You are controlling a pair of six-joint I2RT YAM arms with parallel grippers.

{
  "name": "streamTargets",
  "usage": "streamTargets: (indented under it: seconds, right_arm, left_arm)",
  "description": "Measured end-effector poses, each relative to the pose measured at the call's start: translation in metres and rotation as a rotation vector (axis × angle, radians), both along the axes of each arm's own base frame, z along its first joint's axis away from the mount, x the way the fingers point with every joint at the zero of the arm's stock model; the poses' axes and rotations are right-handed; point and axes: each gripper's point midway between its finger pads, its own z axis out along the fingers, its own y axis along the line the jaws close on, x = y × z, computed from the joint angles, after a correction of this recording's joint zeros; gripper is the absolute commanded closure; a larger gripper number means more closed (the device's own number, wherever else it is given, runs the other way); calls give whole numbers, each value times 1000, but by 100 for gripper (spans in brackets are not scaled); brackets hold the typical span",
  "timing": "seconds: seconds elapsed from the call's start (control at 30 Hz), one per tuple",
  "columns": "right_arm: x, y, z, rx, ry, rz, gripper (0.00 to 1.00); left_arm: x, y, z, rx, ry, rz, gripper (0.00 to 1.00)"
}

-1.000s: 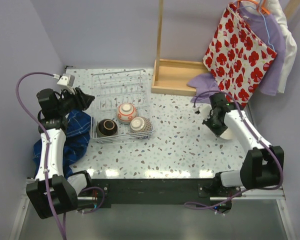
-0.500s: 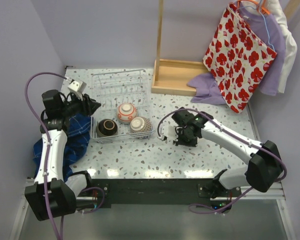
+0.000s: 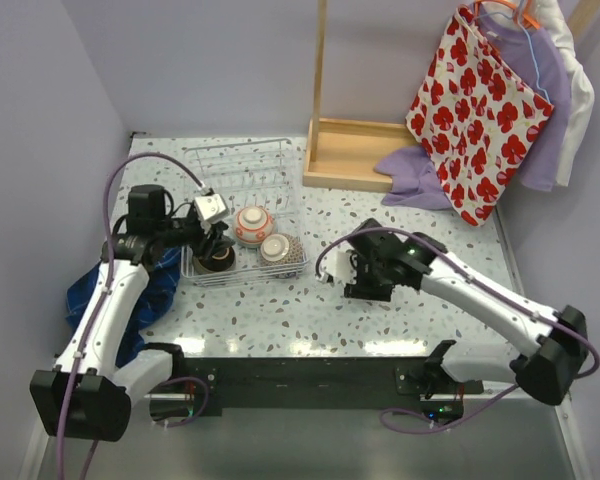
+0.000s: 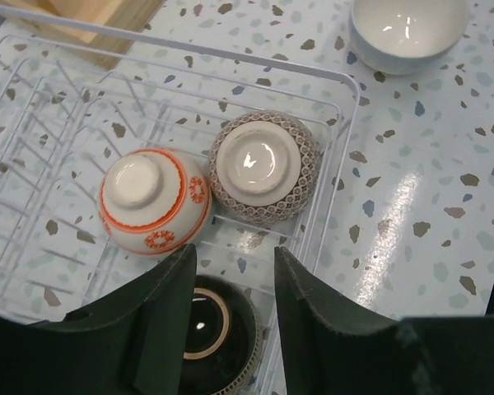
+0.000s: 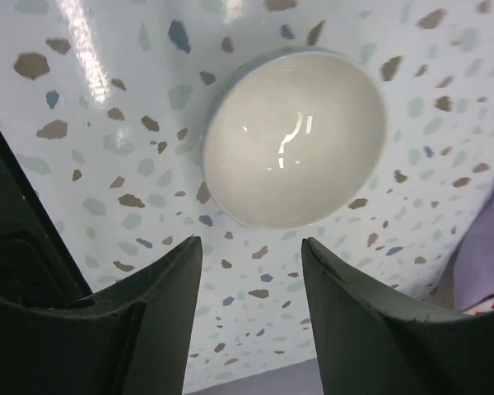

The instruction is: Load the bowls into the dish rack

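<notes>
White bowl (image 5: 295,136) lies upright on the table (image 5: 107,123) under the released right hand (image 5: 251,253); straddle its rim, one finger inside, clench firmly before lifting toward the dish rack (image 4: 53,177)

We see white links and black joints on the left arm (image 3: 102,305) and the right arm (image 3: 485,292). Both carry purple cables (image 3: 113,185).

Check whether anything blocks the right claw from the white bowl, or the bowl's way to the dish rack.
Nothing visible does. The open right claw faces the white bowl with only bare table between them. From the bowl across to the dish rack, the table is also bare.
</notes>
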Motion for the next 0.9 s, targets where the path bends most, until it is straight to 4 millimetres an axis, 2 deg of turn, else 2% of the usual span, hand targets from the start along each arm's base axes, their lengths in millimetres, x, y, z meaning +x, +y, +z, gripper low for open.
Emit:
streamTargets:
  seconds: [0.07, 0.13, 0.17, 0.27, 0.43, 0.6, 0.77, 0.9]
  right_arm:
    - [4, 3, 35, 121, -62, -77, 43]
    - [10, -4, 67, 241, -112, -187, 42]
    - [14, -11, 80, 301, -130, -259, 41]
    - [27, -42, 101, 403, -174, -488, 40]
    - [41, -80, 102, 440, -191, -774, 35]
    - [51, -120, 101, 411, -246, -990, 34]
    - [47, -134, 92, 400, -243, -1072, 32]
    - [43, -139, 89, 397, -249, -1100, 32]
  left_arm:
    - [-5, -14, -2, 24, -10, -68, 52]
    - [-10, -33, -5, 45, -16, -142, 52]
    - [-12, -42, -7, 57, -17, -178, 52]
    - [-25, -74, -17, 94, -21, -287, 51]
    - [-46, -125, -35, 162, -39, -446, 51]
    - [-45, -172, -47, 202, -80, -534, 50]
    - [-48, -215, -52, 218, -126, -597, 51]
    - [-63, -252, -62, 225, -137, -658, 52]
